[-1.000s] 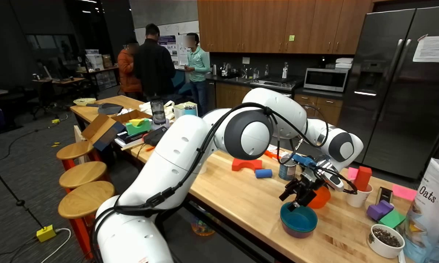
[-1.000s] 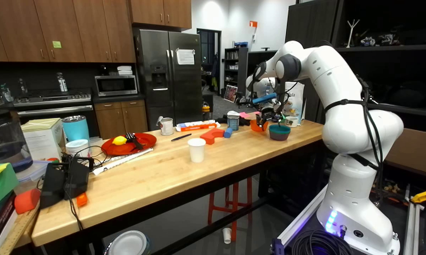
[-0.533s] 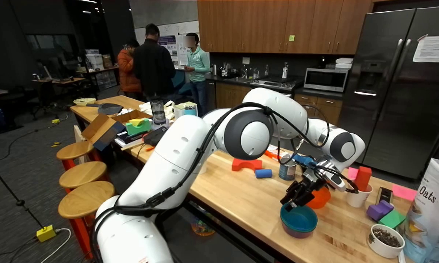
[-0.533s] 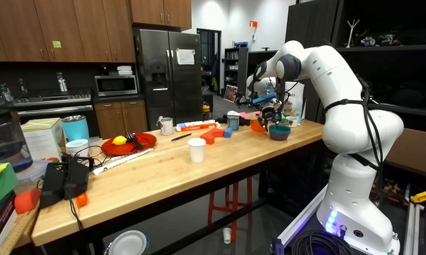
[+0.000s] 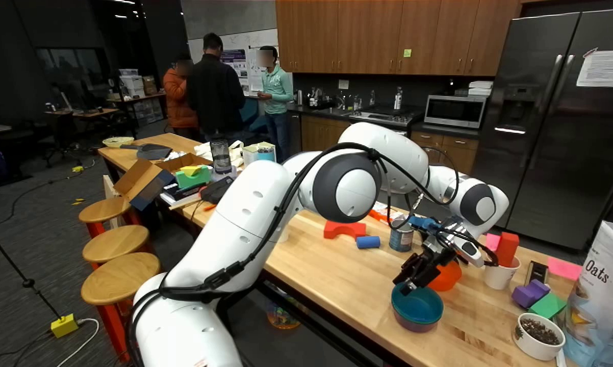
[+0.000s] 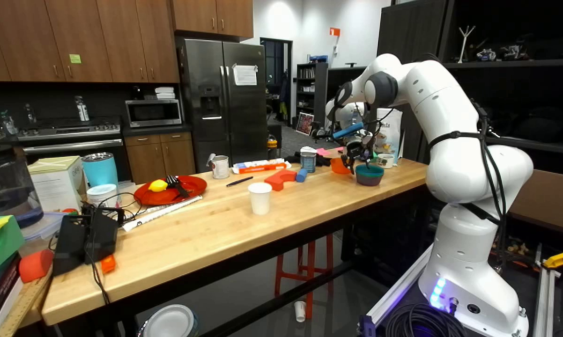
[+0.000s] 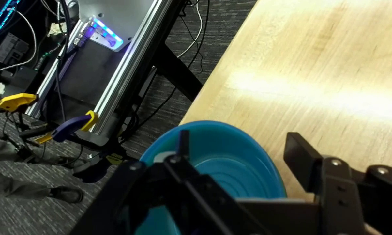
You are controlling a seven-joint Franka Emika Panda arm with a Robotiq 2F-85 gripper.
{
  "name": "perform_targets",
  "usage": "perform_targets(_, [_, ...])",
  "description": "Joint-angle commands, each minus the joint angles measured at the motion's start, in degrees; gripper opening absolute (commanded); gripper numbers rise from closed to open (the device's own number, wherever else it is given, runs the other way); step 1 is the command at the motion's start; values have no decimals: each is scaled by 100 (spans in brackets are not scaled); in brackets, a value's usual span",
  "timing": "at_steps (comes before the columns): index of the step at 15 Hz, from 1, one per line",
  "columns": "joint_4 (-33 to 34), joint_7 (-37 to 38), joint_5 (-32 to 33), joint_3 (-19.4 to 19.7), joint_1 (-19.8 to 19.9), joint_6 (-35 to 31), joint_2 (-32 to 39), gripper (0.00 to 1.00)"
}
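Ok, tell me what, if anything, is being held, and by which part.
Nothing is held: in the wrist view, the jaws stand open, the rim of the blue bowl showing between them.

A kitchen is doubling as a robotics lab here! The steel fridge (image 5: 556, 137) is towering; left of it a microwave (image 5: 454, 111) is sitting, a stove (image 5: 385, 118) lining up farther along. In front of the fridge a robot arm (image 6: 455, 117) is hanging over a wooden table (image 6: 192, 243), while a poster (image 5: 237, 60) is showing well left of the fridge.
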State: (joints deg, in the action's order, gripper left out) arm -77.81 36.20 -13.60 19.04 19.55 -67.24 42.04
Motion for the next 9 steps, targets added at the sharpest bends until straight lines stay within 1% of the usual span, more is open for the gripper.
perform_targets(1, [38,177,94,27,-29,41,3,99])
perform_targets(8, [118,258,89,1,-13,69,161,100])
perform_targets(9, [127,256,93,2,-13,72,185,98])
